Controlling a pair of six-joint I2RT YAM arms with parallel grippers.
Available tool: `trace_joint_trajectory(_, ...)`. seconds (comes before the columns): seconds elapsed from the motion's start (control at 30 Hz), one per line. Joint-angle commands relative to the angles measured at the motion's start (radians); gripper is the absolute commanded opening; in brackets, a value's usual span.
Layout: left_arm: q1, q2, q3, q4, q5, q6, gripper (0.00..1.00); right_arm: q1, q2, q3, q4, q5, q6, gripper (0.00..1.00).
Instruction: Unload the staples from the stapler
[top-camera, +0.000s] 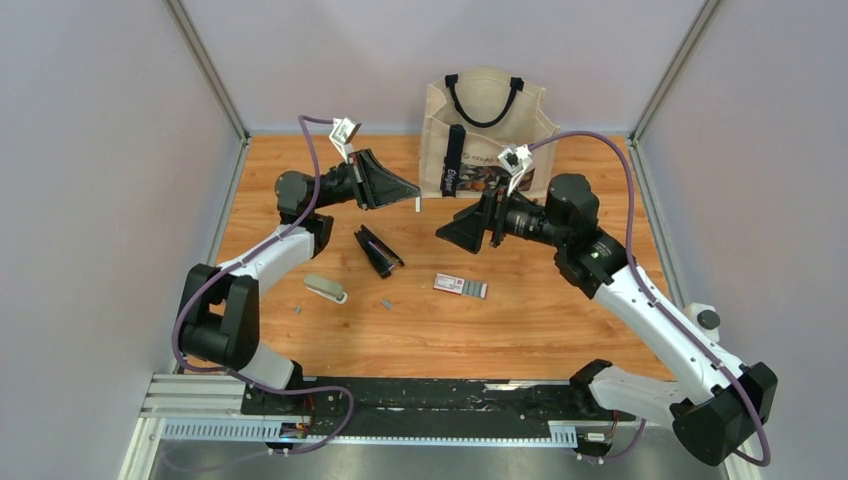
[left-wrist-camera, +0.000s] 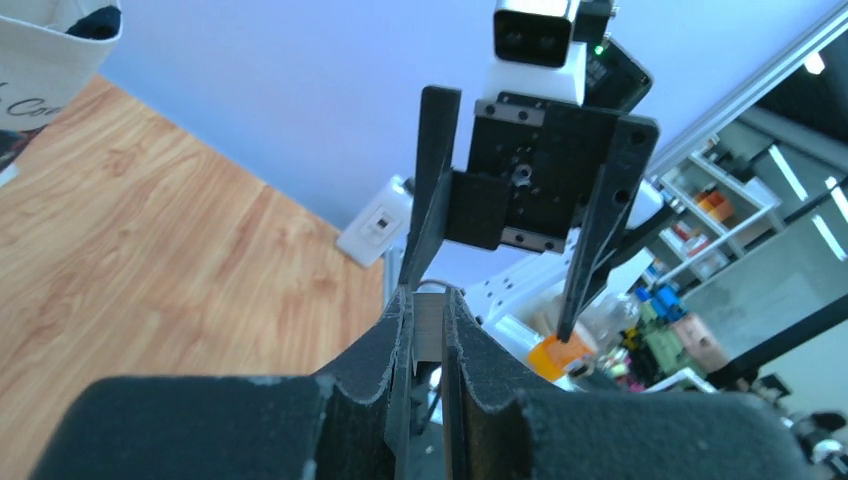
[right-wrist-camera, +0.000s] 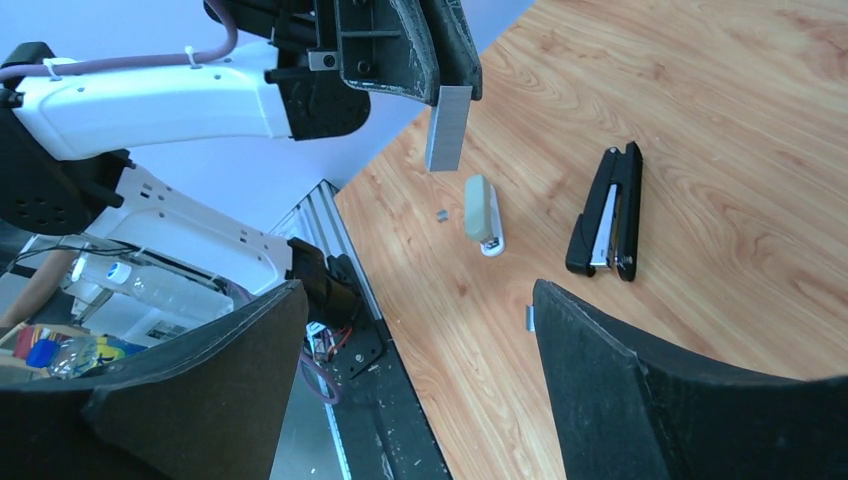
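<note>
The black stapler (top-camera: 378, 250) lies hinged open on the wooden table, also in the right wrist view (right-wrist-camera: 607, 212). My left gripper (top-camera: 412, 190) hangs above the table, shut on a grey strip of staples (top-camera: 418, 203). The strip (left-wrist-camera: 430, 325) sits pinched between its pads and hangs below the fingers (right-wrist-camera: 447, 127). Two tiny staple pieces (top-camera: 386, 302) (top-camera: 297, 310) lie on the table, seen again as staple bits (right-wrist-camera: 441, 213) (right-wrist-camera: 528, 318). My right gripper (top-camera: 445, 232) faces the left one, open and empty (right-wrist-camera: 415, 340).
A small beige stapler (top-camera: 325, 288) (right-wrist-camera: 482, 213) lies left of the black one. A flat box with a red-and-white label (top-camera: 460, 286) sits at centre. A canvas tote bag (top-camera: 485, 130) stands at the back. Grey walls close in both sides.
</note>
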Motion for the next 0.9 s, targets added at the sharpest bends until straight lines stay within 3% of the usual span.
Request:
trace_joint_trajectory(0.0,0.000,-0.038,-0.029,0.232,-0.099,-0.195,0.09,0.004,0.025,0.043,0.115,-0.042,0.054,0.85)
trace_joint_trajectory(0.53,-0.042,-0.035,-0.017,0.233,-0.125,-0.189,0.09,0.018,0.160,0.102,0.302,-0.074,0.178,0.73)
trace_joint_trajectory(0.87,-0.043,-0.036,-0.029,0.232,-0.116,-0.183,0.10,0.030,0.191,0.114,0.310,-0.059,0.183,0.54)
